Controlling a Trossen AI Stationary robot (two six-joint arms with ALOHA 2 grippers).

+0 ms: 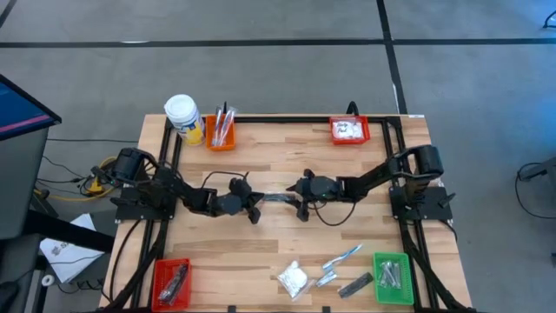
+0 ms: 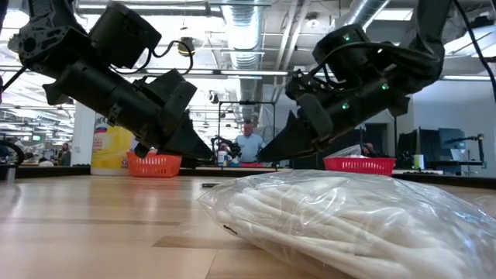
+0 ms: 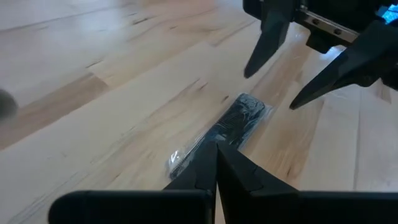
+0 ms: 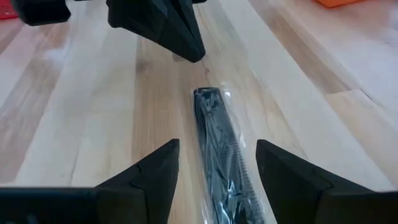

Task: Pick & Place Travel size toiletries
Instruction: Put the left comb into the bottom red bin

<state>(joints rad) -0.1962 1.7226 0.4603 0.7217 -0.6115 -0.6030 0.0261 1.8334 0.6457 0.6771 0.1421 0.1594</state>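
A dark grey flat bar in a clear wrapper [image 1: 276, 200] lies flat on the table's middle, between my two grippers. My left gripper [image 3: 216, 149] is shut, with its tips at the bar's left end [image 3: 186, 155]. My right gripper [image 4: 217, 155] is open, one finger on each side of the bar's right end [image 4: 221, 162] and a gap on both sides. In the left wrist view the right gripper's fingertips [image 3: 249, 70] show over the end of the bar [image 3: 249, 109]. More travel size toiletries lie near the front edge: a white packet [image 1: 293, 278], a toothbrush [image 1: 341, 258] and another dark bar [image 1: 354, 284]. My left gripper's shut fingertips [image 4: 189, 53] point slantwise down at the wrapper's left end [image 4: 208, 93], in line with the bar. Whether they touch the wrapper or stand just short of it, I cannot tell.
An orange bin [image 1: 220, 130] and a white-capped yellow jar [image 1: 184, 117] stand at the far left, a red bin [image 1: 349, 130] at the far right. Another red bin [image 1: 171, 283] is at the near left and a green bin [image 1: 393, 278] at the near right. People show in the room behind.
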